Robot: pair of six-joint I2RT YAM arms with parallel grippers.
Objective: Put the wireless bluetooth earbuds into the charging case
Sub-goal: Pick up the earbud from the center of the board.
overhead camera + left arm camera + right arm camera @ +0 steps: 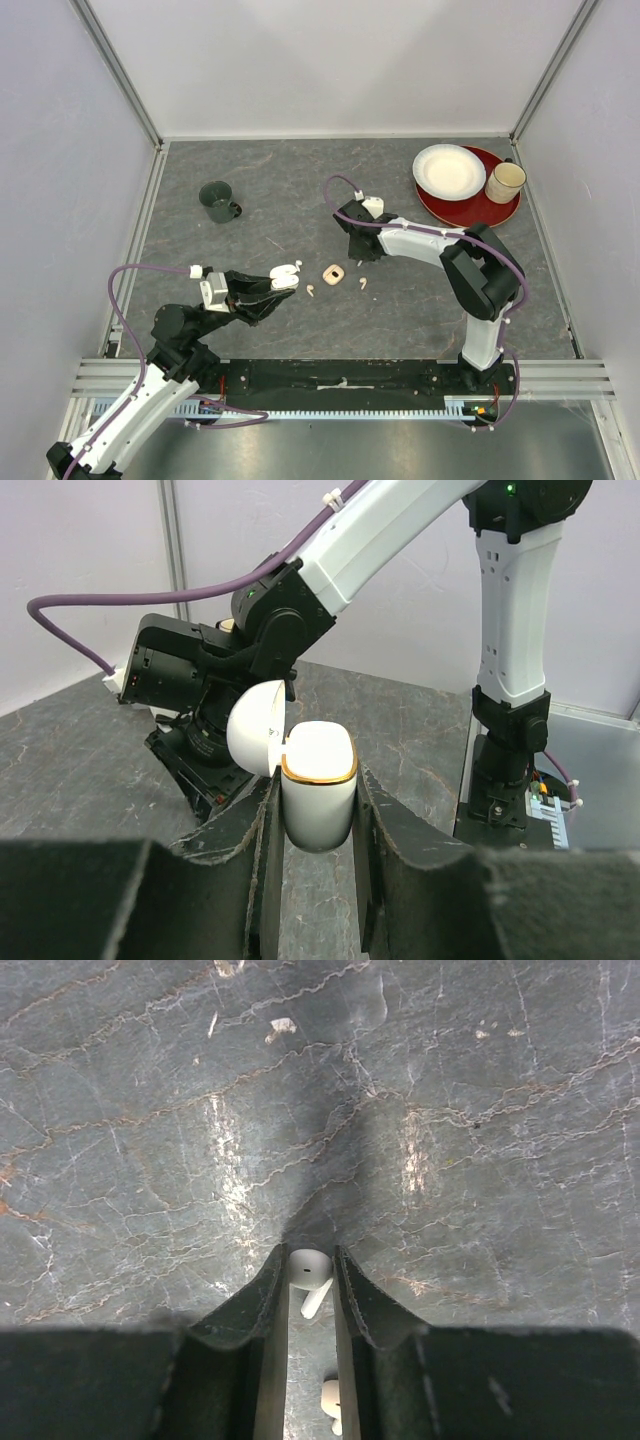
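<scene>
I am pinching one white earbud (306, 1268) in my right tool (311, 1257) low over the counter (150, 1110) while my left tool (315, 810) is holding the open case (320, 755) up, so next I am needing to line them up gently.

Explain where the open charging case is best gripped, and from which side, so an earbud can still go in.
Pinch the charging case on its lower body, below the gold rim, approaching from the base end, as the left end effector does. That leaves the opening and flipped-back lid clear for the earbud in the right end effector.
</scene>
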